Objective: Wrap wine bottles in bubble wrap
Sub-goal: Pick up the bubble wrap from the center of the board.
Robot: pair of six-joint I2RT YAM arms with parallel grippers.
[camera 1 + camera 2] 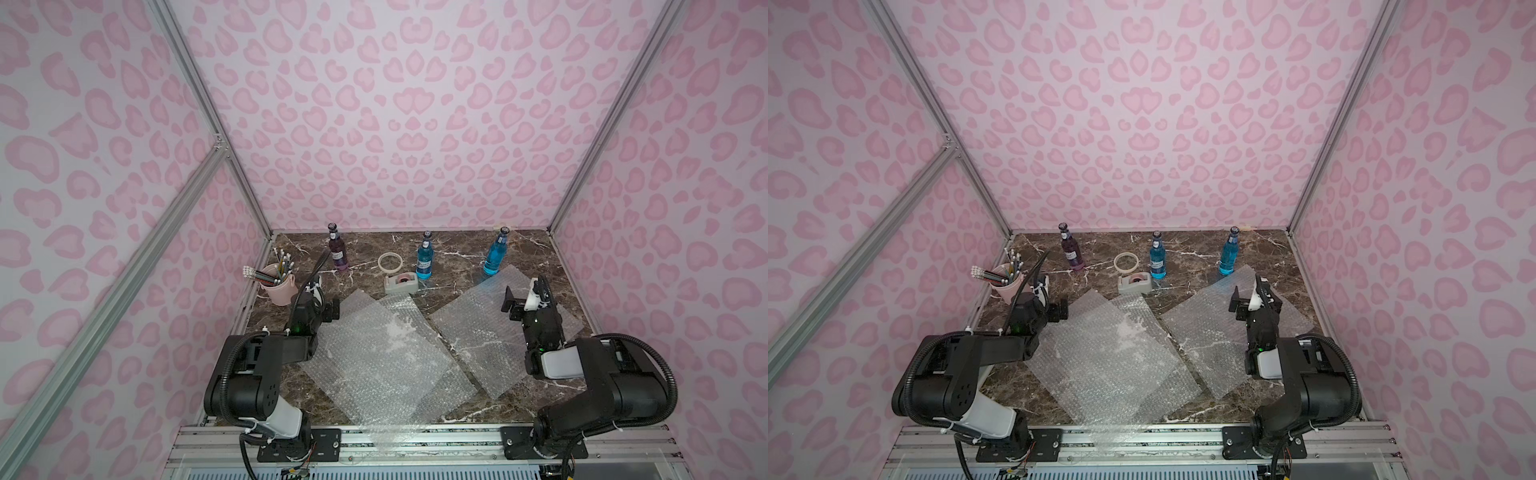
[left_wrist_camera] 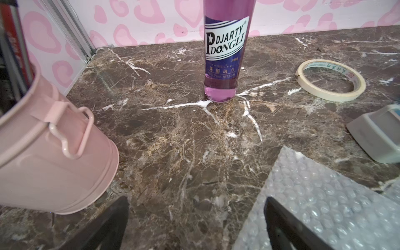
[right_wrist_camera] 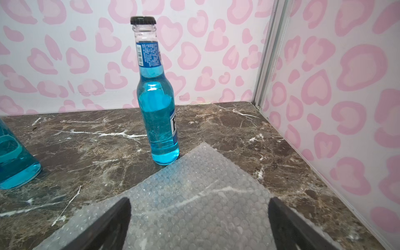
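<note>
Lying flat, clear, bumpy: bubble wrap [image 1: 374, 357].

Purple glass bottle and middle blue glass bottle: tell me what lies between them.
A pale ring-shaped tape roll lies flat there; both top views show it.

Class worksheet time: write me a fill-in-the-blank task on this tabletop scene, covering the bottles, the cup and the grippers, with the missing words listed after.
1. The purple bottle stands ____ on the table.
2. The middle bottle is filled with ____ liquid.
3. The pink cup holds ____.
4. The left gripper and the right gripper are both ____, holding nothing.
Missing words: upright; blue; pencils; open.
</note>
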